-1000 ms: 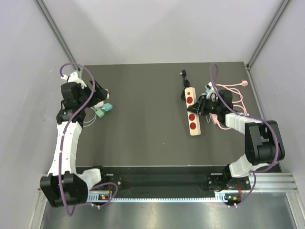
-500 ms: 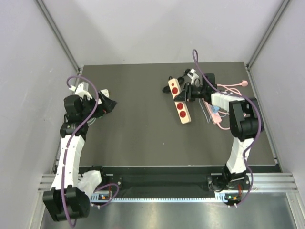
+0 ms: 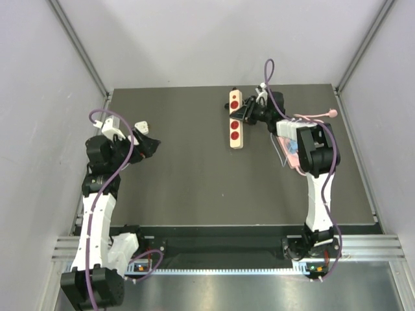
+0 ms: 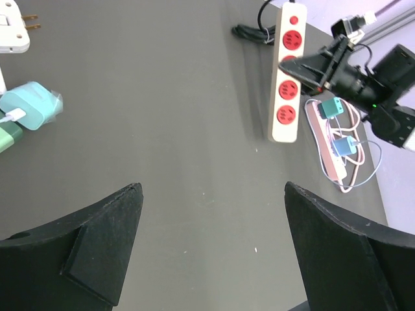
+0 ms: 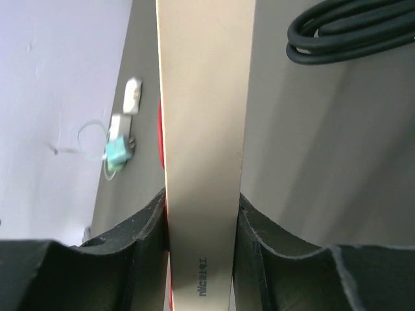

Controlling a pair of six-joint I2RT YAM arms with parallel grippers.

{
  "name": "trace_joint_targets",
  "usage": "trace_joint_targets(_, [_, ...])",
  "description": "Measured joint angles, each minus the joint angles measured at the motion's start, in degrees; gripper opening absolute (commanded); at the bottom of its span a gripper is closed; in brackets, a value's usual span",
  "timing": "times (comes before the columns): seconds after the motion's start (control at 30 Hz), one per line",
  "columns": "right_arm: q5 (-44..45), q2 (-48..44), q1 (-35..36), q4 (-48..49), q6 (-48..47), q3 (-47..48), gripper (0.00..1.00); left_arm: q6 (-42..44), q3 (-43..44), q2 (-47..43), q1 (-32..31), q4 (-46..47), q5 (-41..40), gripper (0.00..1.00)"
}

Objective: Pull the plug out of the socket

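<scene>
We see the right claw (image 3: 245, 111) clenched on the red-socket power strip (image 3: 235, 123) just left of the pink strip (image 3: 292, 153), while the left claw (image 3: 149, 144) hangs released well to the pink strip's left.

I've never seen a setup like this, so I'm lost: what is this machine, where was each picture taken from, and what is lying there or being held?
These are two robot arms bolted at the table's near edge, each ending in a two-finger gripper. The wide picture looks down from above; the other two come from cameras on the wrists. The right gripper is clamped on a beige power strip with red sockets. The left gripper is open and holds nothing. Also on the table: a coiled black cable, a teal charger, a white plug and a pink strip with small plugs in it.
</scene>
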Motion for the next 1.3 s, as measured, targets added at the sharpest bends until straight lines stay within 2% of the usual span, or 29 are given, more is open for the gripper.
trace_joint_targets(0.27, [3.8,7.2,0.0,-1.9,-0.1,8.5,0.19,-2.1,-1.6,0.0,0.0,1.2,1.4,0.94])
trace_joint_targets(0.3, [4.1,7.8,0.0,-2.5,-0.8,9.2,0.25,-2.4,-1.6,0.0,0.0,1.2,1.5,0.94])
trace_joint_targets(0.47, [4.5,8.5,0.0,-6.1,-3.3,11.4,0.41,-3.5,-2.5,0.0,0.0,2.6,2.8,0.94])
trace_joint_targets(0.5, [4.8,8.5,0.0,-6.7,-4.1,11.6,0.48,-3.9,-2.7,0.0,0.0,2.8,3.1,0.94])
trace_joint_targets(0.7, [6.8,8.5,-0.7,-10.2,-9.9,11.9,0.66,-5.2,-3.4,0.0,0.0,3.4,4.8,0.94])
trace_joint_targets(1.0, [7.4,4.9,-3.0,-15.3,-17.9,10.2,0.73,-6.3,-4.3,-0.2,0.0,4.4,6.9,0.94])
trace_joint_targets(1.3, [1.9,-10.9,-3.5,-23.7,-35.2,6.0,0.75,-6.9,-4.4,-0.2,0.0,5.2,9.2,0.94])
